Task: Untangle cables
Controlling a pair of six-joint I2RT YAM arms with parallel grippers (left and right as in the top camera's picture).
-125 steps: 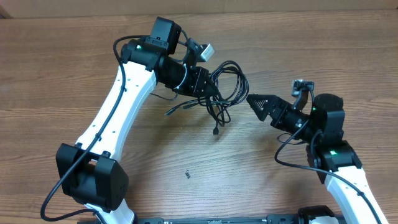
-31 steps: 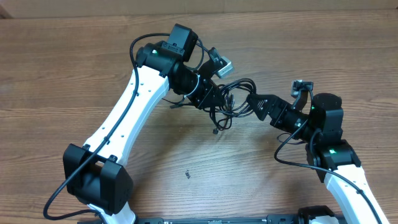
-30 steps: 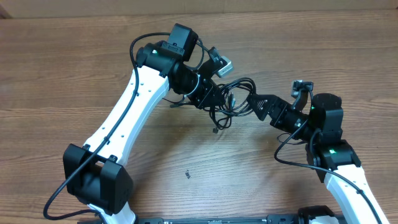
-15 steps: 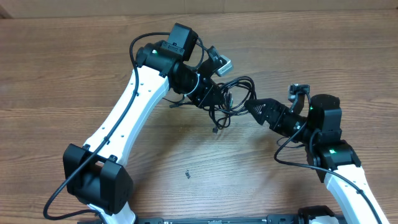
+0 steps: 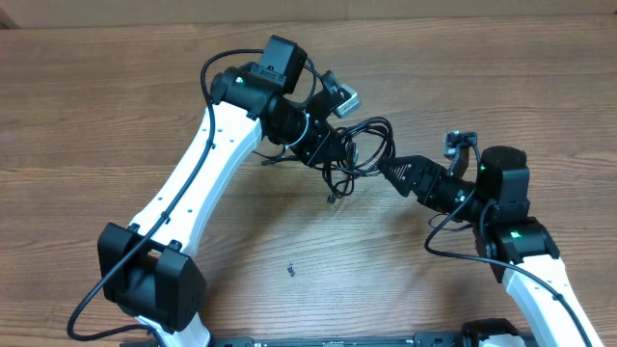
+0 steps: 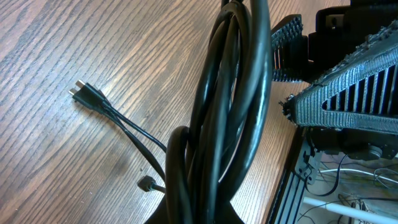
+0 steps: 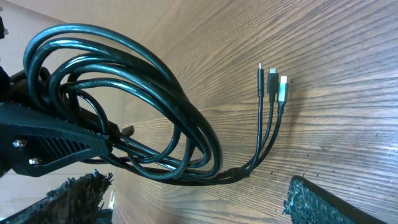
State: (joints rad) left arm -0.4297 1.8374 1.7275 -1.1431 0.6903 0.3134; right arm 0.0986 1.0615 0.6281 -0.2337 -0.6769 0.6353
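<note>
- Left arm (image 5: 207, 164) sweeps in from the lower left, white links leading to a black wrist
- Left gripper (image 5: 326, 149) is clamped on the cables (image 5: 371, 140), a black looped bundle bunched at its tip
- Loops fan out to the right of it, over the wooden table (image 5: 96, 116)
- One loose strand drops from the bundle, its plug end (image 5: 333, 200) in the air above the wood; another thin end (image 5: 267, 162) pokes out left
- Right gripper (image 5: 386, 169) points up-left from the right arm (image 5: 506, 207), tip just beside the loops' lower right edge; contact is hard to call
- A tiny dark speck (image 5: 290, 270) sits well below it all
</note>
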